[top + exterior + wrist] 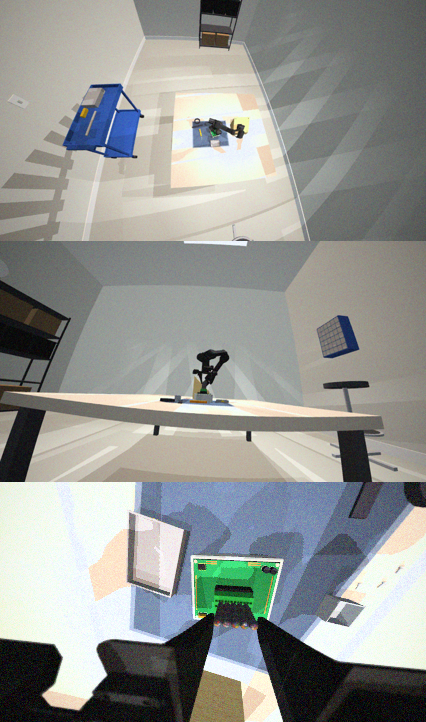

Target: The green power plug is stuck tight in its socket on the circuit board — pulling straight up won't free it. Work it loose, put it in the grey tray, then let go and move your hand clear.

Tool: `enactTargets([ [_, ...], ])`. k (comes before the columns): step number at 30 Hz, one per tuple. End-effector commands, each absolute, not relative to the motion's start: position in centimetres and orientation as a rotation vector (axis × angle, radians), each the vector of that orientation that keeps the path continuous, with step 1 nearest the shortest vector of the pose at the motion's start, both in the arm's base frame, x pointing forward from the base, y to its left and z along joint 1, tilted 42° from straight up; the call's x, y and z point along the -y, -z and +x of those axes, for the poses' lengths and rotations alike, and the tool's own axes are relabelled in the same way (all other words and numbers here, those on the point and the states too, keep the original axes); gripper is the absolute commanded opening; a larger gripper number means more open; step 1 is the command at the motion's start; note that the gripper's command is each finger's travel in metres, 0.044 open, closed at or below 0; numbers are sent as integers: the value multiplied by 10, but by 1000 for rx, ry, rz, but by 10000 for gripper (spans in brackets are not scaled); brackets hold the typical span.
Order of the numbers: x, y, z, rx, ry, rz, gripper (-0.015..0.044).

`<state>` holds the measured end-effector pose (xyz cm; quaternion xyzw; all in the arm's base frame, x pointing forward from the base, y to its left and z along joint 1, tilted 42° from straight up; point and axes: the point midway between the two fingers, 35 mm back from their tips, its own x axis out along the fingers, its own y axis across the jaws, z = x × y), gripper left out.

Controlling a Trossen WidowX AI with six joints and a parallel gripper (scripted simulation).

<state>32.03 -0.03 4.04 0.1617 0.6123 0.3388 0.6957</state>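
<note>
In the top view the gripper (217, 131) (204, 385) (235, 619) is over the circuit board (213, 134) (203, 397) (215, 573), with the grey tray (215, 143) (222, 401) (171, 567) just off to one side of it; the grip itself is too small to read there. In the exterior view the fingers point down to the green power plug (203, 389) (233, 599), directly below their tips and above the board. The wrist view puts the plug ahead of the fingertips, apparently at its socket, dark leads reaching back between them. The fingers are slightly spread, close beside the leads on both sides (a hair's looseness, not a grip). I judge the step in hand to be a fresh hold for working the plug loose. Centre the fingers and seat them lower on the green body before squeezing, since gripping the leads alone could slip. Then rock gently, lifting only once it gives, and keep the board from shifting.
</note>
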Motion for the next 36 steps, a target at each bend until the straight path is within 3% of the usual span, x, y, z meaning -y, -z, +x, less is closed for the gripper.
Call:
enactTargets([
  [1, -1, -39, 321, -1367, -755, 359, 249],
  [23, -15, -24, 321, -1367, -755, 360, 249],
  [32, -15, -24, 321, -1367, -755, 360, 13],
  [36, -15, -24, 321, -1367, -755, 360, 0],
])
